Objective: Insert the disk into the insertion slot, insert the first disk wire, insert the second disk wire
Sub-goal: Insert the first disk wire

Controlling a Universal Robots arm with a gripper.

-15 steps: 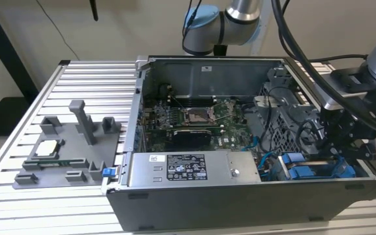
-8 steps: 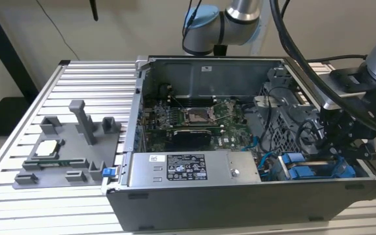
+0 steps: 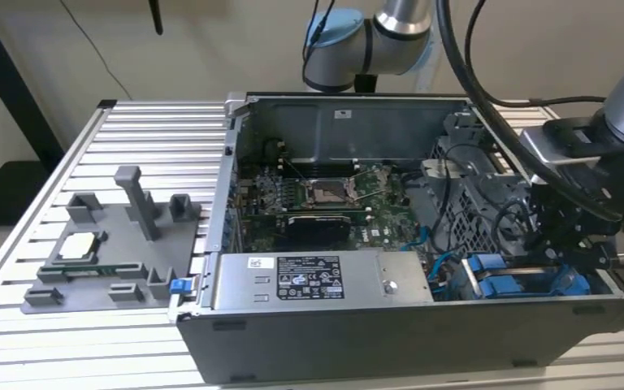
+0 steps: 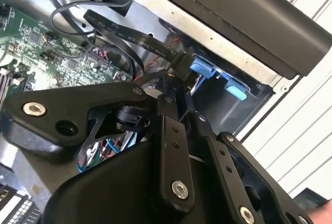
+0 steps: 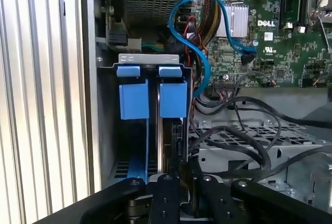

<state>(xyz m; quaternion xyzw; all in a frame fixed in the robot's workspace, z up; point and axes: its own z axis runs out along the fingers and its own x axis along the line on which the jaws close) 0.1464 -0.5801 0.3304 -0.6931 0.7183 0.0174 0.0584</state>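
The disk (image 5: 173, 99) stands in the insertion slot in its blue carrier, next to a second blue carrier (image 5: 134, 99), in the case corner at the exterior view's right (image 3: 507, 284). My gripper (image 5: 180, 171) hangs directly over the disk's dark end. In the second wrist view the gripper (image 4: 174, 86) is shut on a black connector (image 4: 179, 64) of a flat black disk wire (image 4: 124, 35), which sits close to the blue carrier tabs (image 4: 202, 71). In the exterior view the gripper (image 3: 551, 252) reaches down into the case, and its fingertips are in view just above the blue carriers.
A blue cable (image 5: 202, 32) loops from the drive bay to the motherboard (image 5: 280, 42). Black cables (image 5: 244, 136) lie across the metal cage beside the slot. A silver labelled power-supply box (image 3: 312, 280) fills the case front. A grey fixture (image 3: 117, 244) stands on the slatted table.
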